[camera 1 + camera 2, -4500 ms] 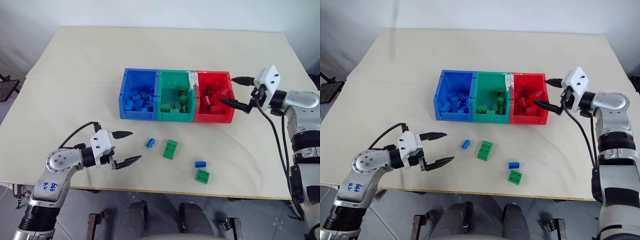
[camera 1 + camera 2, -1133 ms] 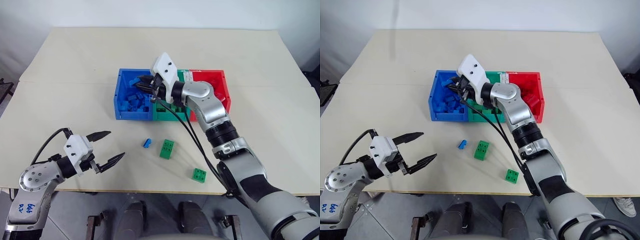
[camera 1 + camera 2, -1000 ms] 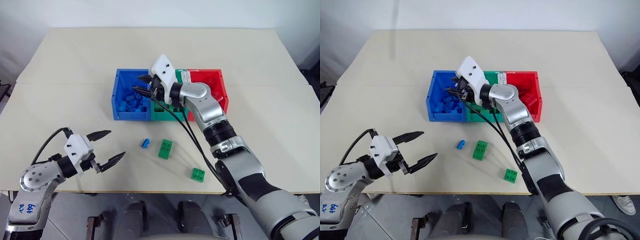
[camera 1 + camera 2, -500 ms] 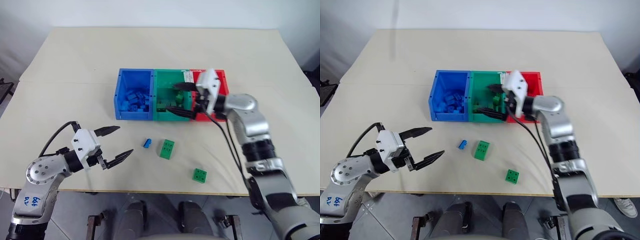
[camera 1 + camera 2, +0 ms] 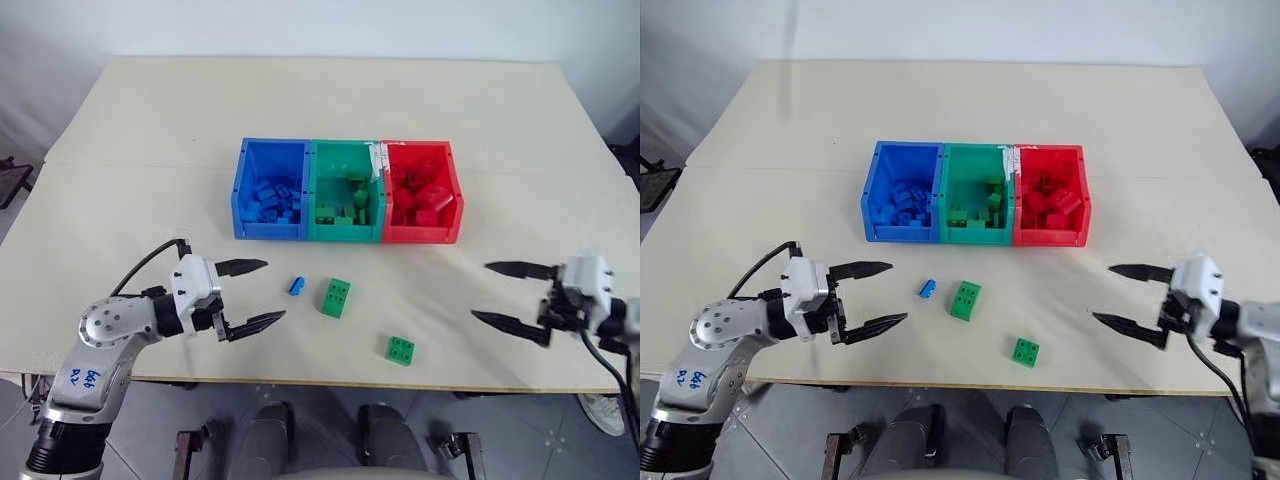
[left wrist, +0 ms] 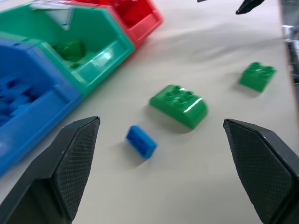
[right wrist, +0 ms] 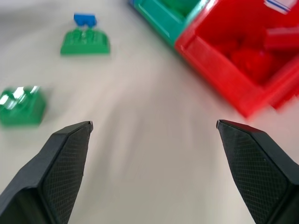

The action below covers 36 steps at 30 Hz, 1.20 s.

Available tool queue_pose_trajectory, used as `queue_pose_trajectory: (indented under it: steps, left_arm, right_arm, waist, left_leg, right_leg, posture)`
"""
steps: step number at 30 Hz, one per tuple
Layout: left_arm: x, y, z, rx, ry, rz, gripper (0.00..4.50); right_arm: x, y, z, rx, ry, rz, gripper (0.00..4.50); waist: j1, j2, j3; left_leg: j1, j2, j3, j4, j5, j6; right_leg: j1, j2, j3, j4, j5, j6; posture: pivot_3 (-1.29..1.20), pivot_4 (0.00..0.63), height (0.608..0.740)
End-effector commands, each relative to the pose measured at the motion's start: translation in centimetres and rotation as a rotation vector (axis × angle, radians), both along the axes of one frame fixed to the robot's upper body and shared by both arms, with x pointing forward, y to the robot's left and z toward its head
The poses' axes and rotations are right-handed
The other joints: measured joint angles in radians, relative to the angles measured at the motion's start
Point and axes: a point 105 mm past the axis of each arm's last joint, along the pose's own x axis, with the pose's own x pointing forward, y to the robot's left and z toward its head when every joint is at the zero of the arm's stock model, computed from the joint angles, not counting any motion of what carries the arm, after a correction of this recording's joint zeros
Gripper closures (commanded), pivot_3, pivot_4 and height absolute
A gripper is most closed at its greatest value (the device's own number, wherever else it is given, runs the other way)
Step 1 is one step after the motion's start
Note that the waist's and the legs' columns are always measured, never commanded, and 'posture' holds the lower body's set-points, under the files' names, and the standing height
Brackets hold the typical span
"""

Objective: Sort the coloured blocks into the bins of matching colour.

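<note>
Three joined bins stand mid-table: blue (image 5: 270, 160), green (image 5: 345, 159) and red (image 5: 420, 159), each holding blocks of its own colour. In front of them lie a small blue block (image 5: 296, 286), an oblong green block (image 5: 337, 297) and a square green block (image 5: 401, 349). My left gripper (image 5: 262, 294) is open, level with the blue block and to its left. Over the table's near right part, away from the blocks, my right gripper (image 5: 486, 291) hangs open and empty. The left wrist view shows the blue block (image 6: 141, 141) and the oblong green block (image 6: 179, 104) between its fingers.
The table's near edge (image 5: 330, 382) runs just past the square green block. Black cables trail from both wrists. Bare tabletop lies between the bins and my right gripper.
My right gripper opened over the blue bin, then swung back across the bins to the near right side of the table, empty. The left gripper edged right toward the blue block.
</note>
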Motion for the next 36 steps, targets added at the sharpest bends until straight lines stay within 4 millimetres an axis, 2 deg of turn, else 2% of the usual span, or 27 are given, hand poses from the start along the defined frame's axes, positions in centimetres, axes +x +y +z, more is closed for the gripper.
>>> queue_pose_trajectory:
  steps: [1, 4, 9, 14, 18, 22, 27, 30, 36]
  left_arm:
    - [-0.3, -0.6, 0.2, -0.013, -0.004, -0.057, 0.00]
    - [-0.5, -0.5, 0.2, -0.007, -0.016, -0.069, 0.00]
    - [-1.0, -0.5, 0.1, 0.001, -0.017, -0.118, 0.00]
    - [-2.7, -0.6, -0.8, 0.052, 0.026, -0.220, 0.00]
    - [-3.6, -0.5, -1.5, 0.087, 0.035, -0.263, 0.00]
    - [-4.2, -0.7, -1.8, 0.094, 0.028, -0.295, 0.00]
    - [-4.1, -0.9, -1.6, 0.092, 0.008, -0.308, 0.00]
    - [-3.8, -0.9, -1.3, 0.086, -0.004, -0.301, 0.00]
    - [-2.7, -0.6, -1.0, 0.072, -0.033, -0.241, 0.00]
  right_arm:
    - [-1.1, -1.8, 0.3, -0.060, -0.037, -0.035, 0.06]
    - [-1.7, -0.8, 0.0, -0.050, -0.017, -0.001, 0.06]
    - [-2.2, 3.6, 0.0, -0.017, 0.070, 0.178, 0.06]
    - [-2.6, 8.4, -1.2, -0.011, 0.237, 0.316, 0.06]
    - [-3.0, 10.6, -3.0, 0.000, 0.302, 0.320, 0.06]
    - [-1.8, 11.3, -4.6, 0.015, 0.273, 0.222, 0.06]
    - [-1.4, 10.9, -6.5, -0.004, 0.265, 0.176, 0.06]
    - [-1.2, 10.7, -7.0, 0.002, 0.256, 0.174, 0.65]
    - [-0.5, 10.6, -6.0, 0.047, 0.184, 0.212, 2.68]
  waist:
    - [0.003, 0.000, 0.000]
    - [0.004, 0.000, 0.000]
    - [0.004, 0.000, 0.000]
    - [0.007, 0.000, 0.000]
    - [0.012, 0.000, 0.000]
    - [0.016, 0.000, 0.000]
    - [0.016, 0.000, 0.000]
    - [0.016, 0.000, 0.000]
    - [0.013, 0.000, 0.000]
  left_leg:
    - [0.002, 0.000, 0.000, 0.000, 0.000, 0.000]
    - [0.007, 0.001, 0.000, -0.001, -0.001, 0.000]
    - [0.008, 0.003, 0.001, -0.001, -0.002, -0.001]
    - [0.008, 0.003, 0.000, -0.001, -0.002, -0.001]
    - [0.007, 0.002, -0.005, -0.001, -0.003, -0.001]
    - [0.005, 0.002, -0.009, -0.001, -0.003, 0.000]
    - [0.005, 0.001, -0.010, -0.001, -0.003, 0.000]
    - [0.005, 0.002, -0.009, -0.001, -0.003, 0.000]
    - [0.006, 0.001, -0.010, -0.001, -0.004, 0.001]
  right_leg:
    - [0.003, 0.000, 0.000, -0.001, 0.000, 0.000]
    - [0.008, 0.001, 0.000, -0.005, 0.000, 0.001]
    - [0.009, 0.002, 0.000, -0.005, 0.000, 0.001]
    - [0.009, 0.002, 0.000, -0.005, 0.000, 0.000]
    - [0.009, 0.001, -0.001, -0.007, 0.000, 0.000]
    - [0.009, 0.001, -0.002, -0.009, 0.000, 0.000]
    - [0.009, 0.001, -0.002, -0.009, 0.000, 0.001]
    - [0.009, 0.001, -0.002, -0.009, 0.000, 0.001]
    - [0.010, 0.001, -0.003, -0.009, 0.001, 0.001]
  posture:
    - [0.00, 0.150, 0.740]
    - [0.00, 0.150, 0.740]
    - [0.00, 0.150, 0.740]
    - [0.00, 0.150, 0.740]
    - [0.00, 0.150, 0.740]
    - [0.00, 0.150, 0.740]
    - [0.00, 0.150, 0.740]
    - [0.00, 0.150, 0.740]
    - [0.00, 0.150, 0.740]
